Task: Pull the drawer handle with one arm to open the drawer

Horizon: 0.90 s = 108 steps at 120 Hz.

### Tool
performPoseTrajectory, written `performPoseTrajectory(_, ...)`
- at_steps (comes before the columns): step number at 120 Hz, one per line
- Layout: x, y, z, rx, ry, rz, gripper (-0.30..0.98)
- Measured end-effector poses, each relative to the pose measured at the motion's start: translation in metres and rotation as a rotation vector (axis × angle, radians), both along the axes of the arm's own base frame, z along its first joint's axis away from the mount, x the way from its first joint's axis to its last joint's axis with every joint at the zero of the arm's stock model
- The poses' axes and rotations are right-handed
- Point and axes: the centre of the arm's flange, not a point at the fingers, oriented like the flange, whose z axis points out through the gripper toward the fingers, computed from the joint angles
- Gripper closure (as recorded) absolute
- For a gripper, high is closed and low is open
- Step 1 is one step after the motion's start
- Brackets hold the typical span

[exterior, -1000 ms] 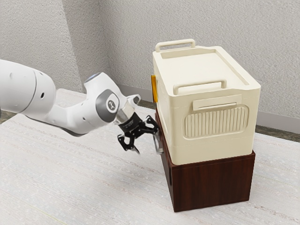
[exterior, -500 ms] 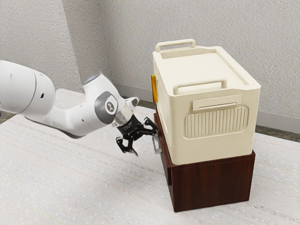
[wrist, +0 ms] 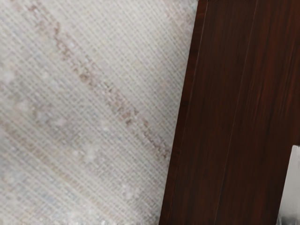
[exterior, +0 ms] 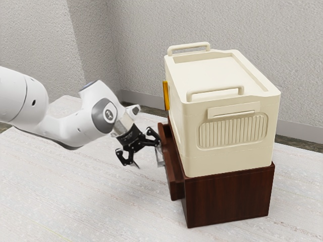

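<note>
Although the drawer [exterior: 174, 186] stands partly out of its base [exterior: 227, 201], full travel looks unfinished, by my judgement. Done: a visible opening, with the front clear of the base and projecting toward the exterior view's left. Left to do: more outward pull, if a wide opening is wanted.

Item, gripper [exterior: 148, 163]: black, two-fingered, jaws spread well apart, nothing clasped between them. One fingertip lies at the drawer front; whether it touches or hooks there, I cannot tell. Handle: not distinguishable from the front, dark on dark.

Item, drawer: long, low, straight-edged; reddish-brown wood, fine streaked grain, thin parallel seam lines in the wrist view.

Item, base: block-shaped, same wood, faint sheen, crisp corners.

Item, box [exterior: 227, 75]: cream, smooth, matt, rounded corners; recessed top, ribbed oval panel, two looped grips, one amber strip [exterior: 165, 96].

Item, table [exterior: 75, 201]: pale, streaked, with a woven-looking close texture.

Item, wall [exterior: 212, 25]: light grey, rough plaster.
</note>
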Motion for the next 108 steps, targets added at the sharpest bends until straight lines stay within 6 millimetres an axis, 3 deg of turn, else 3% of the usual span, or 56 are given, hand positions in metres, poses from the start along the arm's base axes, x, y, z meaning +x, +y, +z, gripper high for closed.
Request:
performPoseTrajectory(69, -0.039, 0.038, 0.010, 0.017, 0.025, 0.049, 0.00)
performPoseTrajectory(108, -0.054, 0.058, 0.003, 0.023, 0.054, 0.073, 0.00)
